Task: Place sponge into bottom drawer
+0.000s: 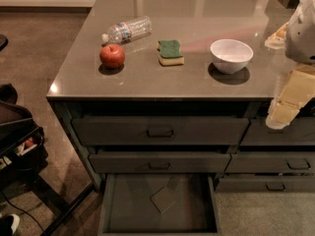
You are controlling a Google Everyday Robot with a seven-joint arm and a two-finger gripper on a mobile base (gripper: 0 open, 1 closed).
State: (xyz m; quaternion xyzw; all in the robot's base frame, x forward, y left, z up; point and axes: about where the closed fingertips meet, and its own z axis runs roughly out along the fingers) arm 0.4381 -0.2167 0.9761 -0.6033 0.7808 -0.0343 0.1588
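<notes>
The sponge [171, 52], green on top with a yellow base, lies on the grey countertop [162, 77] between a red apple and a white bowl. The bottom drawer [129, 206] is pulled out below the two shut drawers and its flat grey floor shows. A small flat square piece [163, 199] lies on that floor. My gripper [281, 113] hangs at the right edge of the view, off the counter's front right edge, to the right of and below the sponge, apart from it. It holds nothing that I can see.
A red apple [112, 56] and a clear plastic bottle [127, 30] on its side lie left of the sponge. A white bowl [231, 55] stands to its right. Two shut drawers [160, 131] sit above the open one. A dark cart [17, 132] stands at the left.
</notes>
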